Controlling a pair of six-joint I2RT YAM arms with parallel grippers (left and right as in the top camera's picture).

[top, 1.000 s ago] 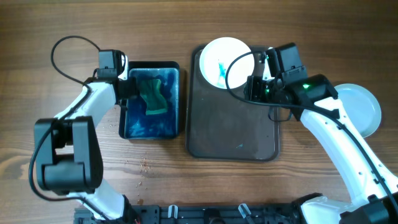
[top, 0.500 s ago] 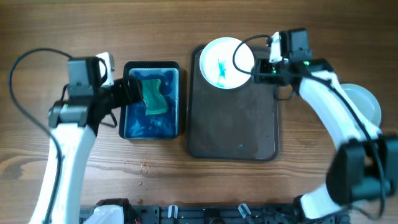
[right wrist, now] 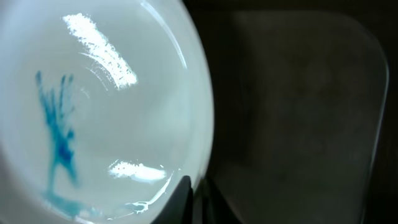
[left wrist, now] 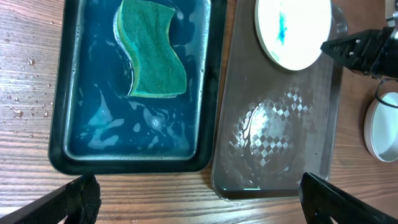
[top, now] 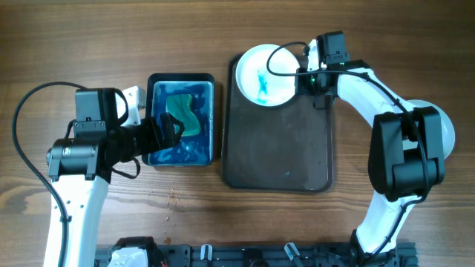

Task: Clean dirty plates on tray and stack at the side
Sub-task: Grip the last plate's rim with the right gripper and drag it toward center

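Overhead layout: I see the dark brown rectangular tray (top: 278, 148) mid-table, its long axis running from the far edge to the near edge.
Dirty plate: the round white plate with a blue smear (top: 260, 74) sits in the tray's far left corner. It is round, so it has no long axis, but the smear runs roughly far to near.
Right gripper: my right gripper (top: 304, 78) is at the plate's right rim. In the right wrist view its fingers (right wrist: 181, 193) pinch that rim.
Left gripper: my left gripper (top: 169, 127) hovers over the blue water-filled basin (top: 193, 148), fingers spread wide and holding nothing.
Sponge: the green wavy sponge (left wrist: 151, 56) lies in the basin's far half, its long axis along the basin's length.
Side plate: a plain white plate (top: 447, 133) lies on the table right of the tray, partly hidden by my right arm.
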